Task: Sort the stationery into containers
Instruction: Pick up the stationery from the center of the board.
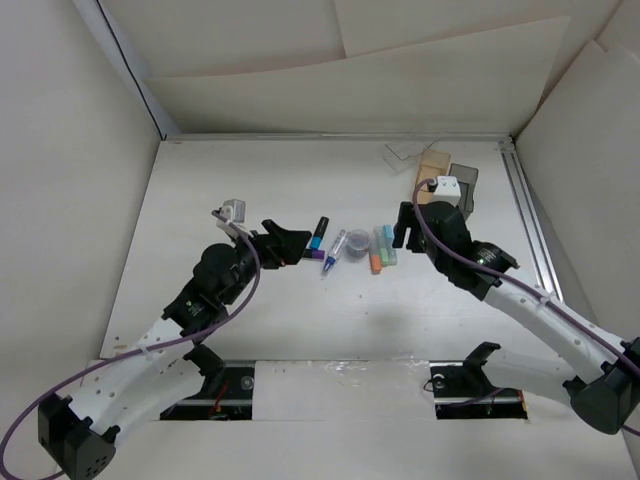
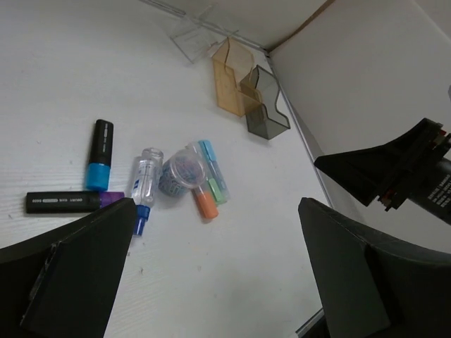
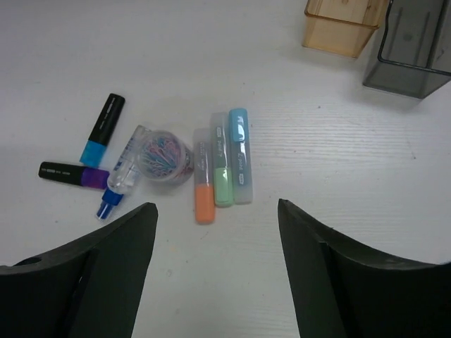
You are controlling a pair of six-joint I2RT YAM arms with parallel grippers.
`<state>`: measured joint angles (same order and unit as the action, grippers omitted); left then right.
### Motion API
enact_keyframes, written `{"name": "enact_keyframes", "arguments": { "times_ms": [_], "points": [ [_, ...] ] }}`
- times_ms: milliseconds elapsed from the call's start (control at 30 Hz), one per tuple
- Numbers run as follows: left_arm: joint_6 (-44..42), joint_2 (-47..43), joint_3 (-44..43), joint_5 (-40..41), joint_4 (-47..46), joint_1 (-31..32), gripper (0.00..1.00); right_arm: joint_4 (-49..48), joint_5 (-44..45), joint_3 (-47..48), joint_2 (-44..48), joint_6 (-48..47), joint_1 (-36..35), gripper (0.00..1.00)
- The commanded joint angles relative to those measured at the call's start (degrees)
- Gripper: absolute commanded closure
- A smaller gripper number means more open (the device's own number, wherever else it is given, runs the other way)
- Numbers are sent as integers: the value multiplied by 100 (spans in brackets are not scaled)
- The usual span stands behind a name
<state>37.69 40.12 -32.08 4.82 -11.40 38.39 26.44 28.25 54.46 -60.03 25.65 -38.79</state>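
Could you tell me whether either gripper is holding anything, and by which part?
Nothing is held: the left gripper and the right gripper are both open and empty.

Overhead view, close wrist views, shared stationery (image 3: 223,169)

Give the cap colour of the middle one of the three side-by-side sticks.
Pale green; the middle stick shows best in the right wrist view.

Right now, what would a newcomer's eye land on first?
A tight cluster mid-table: blue-banded marker, purple-banded marker, blue-tipped pen, clear tub of paper clips and three highlighters lying side by side. The left gripper and right gripper hang open on either side of it, holding nothing. The tan box and dark grey box stand together at the far right corner.
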Motion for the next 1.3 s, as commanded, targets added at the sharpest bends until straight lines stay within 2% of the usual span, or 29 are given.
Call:
{"name": "enact_keyframes", "arguments": {
  "times_ms": [0, 33, 67, 100, 167, 333, 367, 400, 433, 467, 533, 567, 700, 833, 867, 900, 933, 1000, 1100, 1133, 1167, 1267],
  "points": [
    [18, -83, 105, 115, -258, -16, 0, -68, -153, 48, -87, 72, -112, 26],
    [80, -83, 105, 168, -188, -16, 0, -129, -223, 48, -88, 72, -112, 31],
    [80, -83, 105, 221, -65, -16, 0, -130, -223, 48, -140, 72, -112, 57],
    [80, -5, 105, 291, -12, -16, 0, -130, -223, 48, -193, 72, -112, 76],
    [80, 250, -70, 396, 172, -16, 0, -77, -223, 48, -193, 72, -112, 100],
    [379, 682, -440, 1125, 928, -16, 0, -77, -390, -5, -193, 10, -234, 100],
    [379, 734, -501, 1126, 929, -16, 0, -77, -451, -57, -193, 10, -235, 93],
    [379, 734, -423, 1126, 859, -16, 0, -138, -452, -58, -245, 10, -296, 67],
    [31, 647, -344, 926, 441, -16, 0, -217, -522, -110, -298, 10, -296, 46],
    [-112, 594, -265, 559, 263, -16, 0, -279, -618, -111, -299, -51, -357, 32],
    [-166, 366, 25, 336, -123, -16, 0, -532, -689, -216, -561, -130, -411, 8],
    [-166, 296, 148, 283, -274, -16, 0, -630, -741, -216, -667, -130, -411, 4],
    [89, 58, 527, 283, -705, -16, 0, -1000, -803, -163, -1448, -411, -411, 0],
    [20, 652, 229, 458, -706, -16, 1, -1246, -804, 239, -2380, -649, -411, 0],
    [-77, 794, 89, 371, -706, -16, 44, -1403, -804, 241, -2695, -779, -411, 0],
    [-139, 935, 87, 318, -793, -16, 76, -1491, -804, 319, -2820, -781, -411, 0],
    [-139, 1076, 0, 387, -794, -16, 98, -1562, -743, 320, -2934, -868, -411, 0],
    [54, 1401, -124, 467, -557, -16, 100, -1641, -742, 461, -3215, -938, -411, 0],
    [107, 1560, -71, 467, -504, -16, 83, -1712, -900, 636, -3470, -1044, -358, 0],
    [159, 1560, -19, 467, -504, -16, 74, -1712, -900, 715, -3472, -1044, -358, 0],
    [159, 1560, 34, 467, -565, -16, 57, -1712, -813, 715, -3541, -1044, -358, 0],
    [159, 1621, 87, 634, -513, -16, 50, -1852, -996, 777, -3542, -1044, -209, 0]
  ]
}}
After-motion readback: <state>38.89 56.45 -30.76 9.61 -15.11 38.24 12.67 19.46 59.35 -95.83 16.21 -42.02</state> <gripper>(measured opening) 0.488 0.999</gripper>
